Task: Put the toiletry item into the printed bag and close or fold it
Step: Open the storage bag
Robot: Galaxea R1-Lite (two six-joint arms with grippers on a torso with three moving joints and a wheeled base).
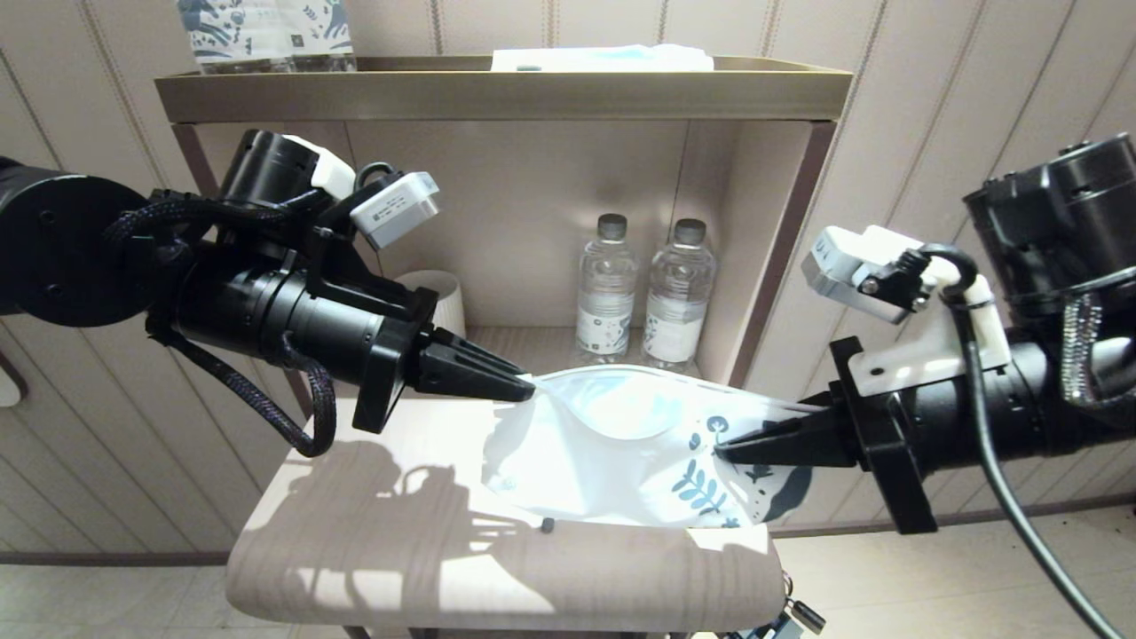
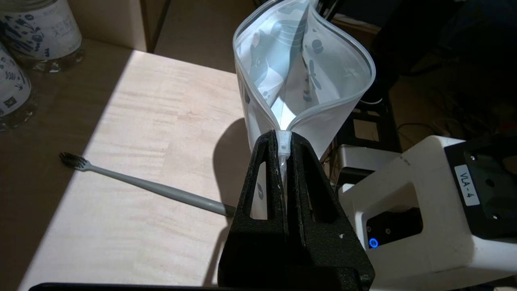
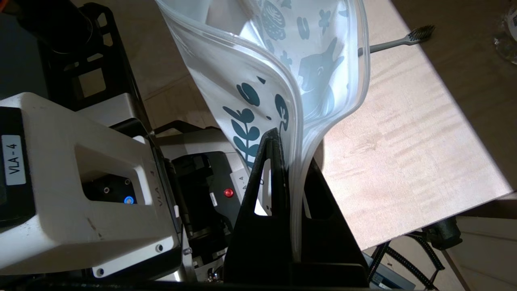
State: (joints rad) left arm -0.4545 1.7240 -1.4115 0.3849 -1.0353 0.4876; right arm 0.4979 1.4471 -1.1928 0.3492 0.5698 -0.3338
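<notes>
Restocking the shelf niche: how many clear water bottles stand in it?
2: one water bottle and a second bottle beside it, upright at the back of the niche behind the printed bag. Others may be hidden.

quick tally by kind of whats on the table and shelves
water bottles: 2
printed bag: 1
toothbrush: 1
white cup: 1
printed packs on top shelf: 2
white folded item on top shelf: 1
total: 8

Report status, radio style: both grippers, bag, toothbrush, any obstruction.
Left gripper shut on printed bag at the slider end; right gripper shut on the opposite edge. Bag lifted, mouth open. Toothbrush on table, not yet in. Nothing in the way.
</notes>
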